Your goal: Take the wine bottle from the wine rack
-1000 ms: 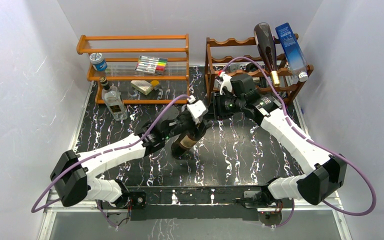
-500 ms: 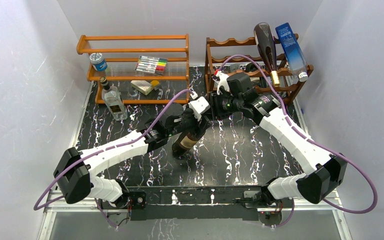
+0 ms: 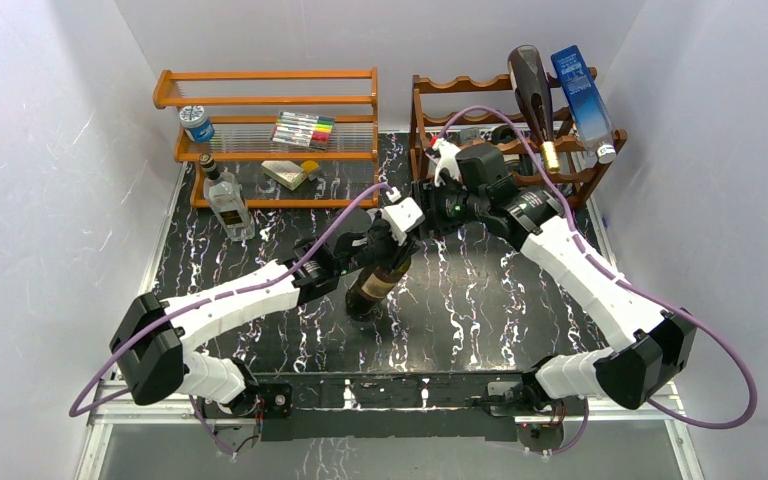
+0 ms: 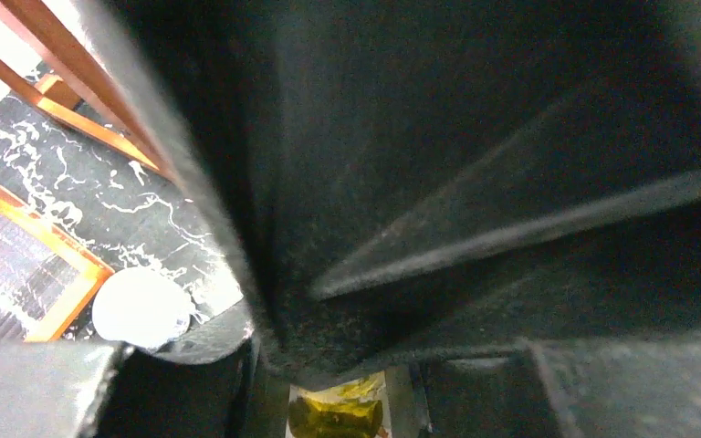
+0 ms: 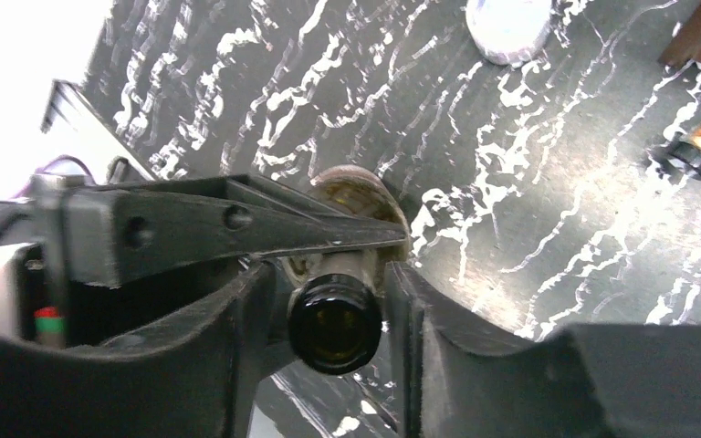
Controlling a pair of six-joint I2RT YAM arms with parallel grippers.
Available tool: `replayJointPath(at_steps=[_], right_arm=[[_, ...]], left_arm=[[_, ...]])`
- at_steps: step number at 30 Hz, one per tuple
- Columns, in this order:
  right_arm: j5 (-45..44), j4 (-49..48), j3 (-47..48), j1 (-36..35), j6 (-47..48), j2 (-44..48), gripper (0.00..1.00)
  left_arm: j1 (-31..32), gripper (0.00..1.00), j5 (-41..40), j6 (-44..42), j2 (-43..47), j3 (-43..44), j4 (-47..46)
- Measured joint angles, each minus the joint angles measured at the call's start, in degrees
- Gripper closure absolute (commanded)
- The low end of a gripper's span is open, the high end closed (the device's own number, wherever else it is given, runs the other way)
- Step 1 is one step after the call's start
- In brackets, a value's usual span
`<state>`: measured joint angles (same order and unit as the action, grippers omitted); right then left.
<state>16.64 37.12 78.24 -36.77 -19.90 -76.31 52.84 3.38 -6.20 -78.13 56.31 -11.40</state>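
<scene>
Black marbled table (image 3: pixel 480 300) under wine bottle (image 3: pixel 370 287)

Right gripper (image 5: pixel 331 274): I see my two dark fingers flanking the neck, a thin gap either side.
Dark glass wine bottle (image 5: pixel 335 324): mouth toward me, low centre.
Left gripper finger (image 5: pixel 237 224): black bar from the left, across the neck.
Black white-veined tabletop (image 5: pixel 529 182): behind.
White round disc (image 5: pixel 508 23): top edge, right.

Top camera looks down from well above the wine bottle (image 3: pixel 373 283); right wrist camera shares it, staring close into its mouth.
</scene>
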Motion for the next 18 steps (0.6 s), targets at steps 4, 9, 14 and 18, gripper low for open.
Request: replayJointPath(at_steps=[4,9,14,18], right_arm=[[-1.0,-2.0,0.3,0.5,-0.1,1.5,0.08],[-7.3,-2.2,3.0,0.0,0.2,3.5,0.02],[-19.2,-3.5,3.8,-0.1,0.9,11.3,0.02],[-24.9,-6.0,3.6,-0.1,2.3,17.7,0.02]], left_arm=[[-0.2,1.0,-0.7,-0.2,2.0,-0.8,1.6],[-0.2,1.0,-2.5,0.3,5.5,-2.6,3.1],[-0.2,1.0,-9.1,2.6,7.8,-3.3,5.1],[-2.0,1.0,-17.4,4.8,9.1,-3.3,7.0]])
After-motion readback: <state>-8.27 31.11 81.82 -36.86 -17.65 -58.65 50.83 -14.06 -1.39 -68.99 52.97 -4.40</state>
